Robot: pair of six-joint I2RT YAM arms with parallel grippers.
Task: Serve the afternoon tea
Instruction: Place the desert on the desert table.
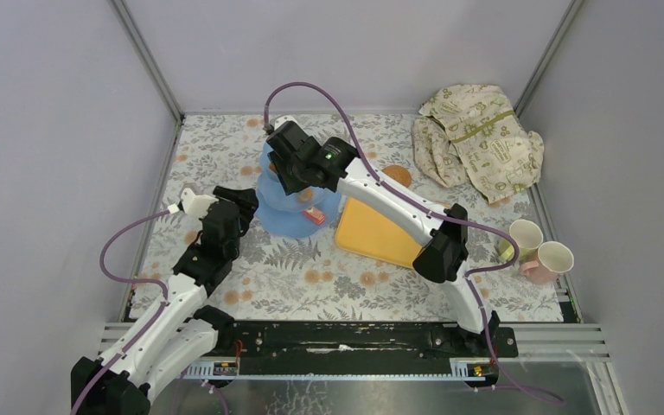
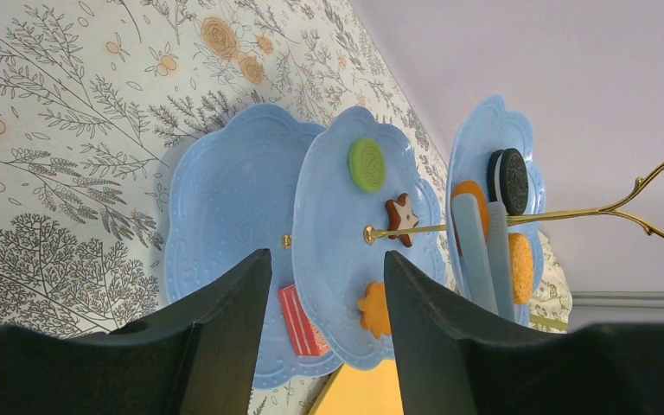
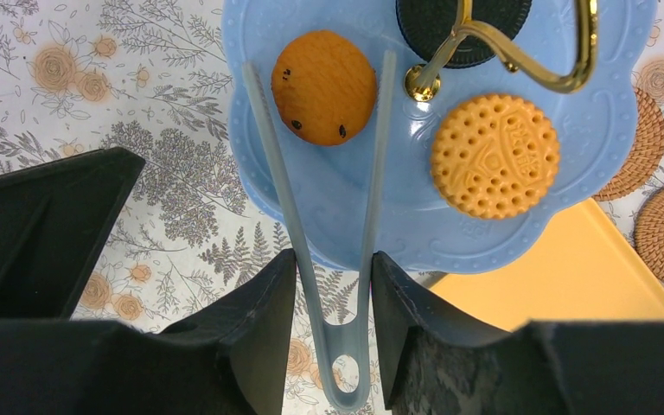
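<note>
The right fingers [image 3: 255, 337] pinch the pale tongs [image 3: 343, 347] near their joined end. The tongs' two arms reach over the top tier of the light-blue stand [image 3: 337, 199] and lie either side of a round chip-dotted biscuit [image 3: 323, 86], just beside it, not touching. A dotted yellow biscuit [image 3: 494, 156] and a black sandwich cookie [image 3: 424, 35] share that tier beside the gold handle [image 3: 519, 65]. The stand sits mid-surface, just left of the yellow tray [image 1: 376, 233]. The left fingers [image 2: 225, 320] are spread with nothing between them, near the stand's lower tiers. Two pale cups [image 1: 526, 235] stand at the surface's right edge.
</note>
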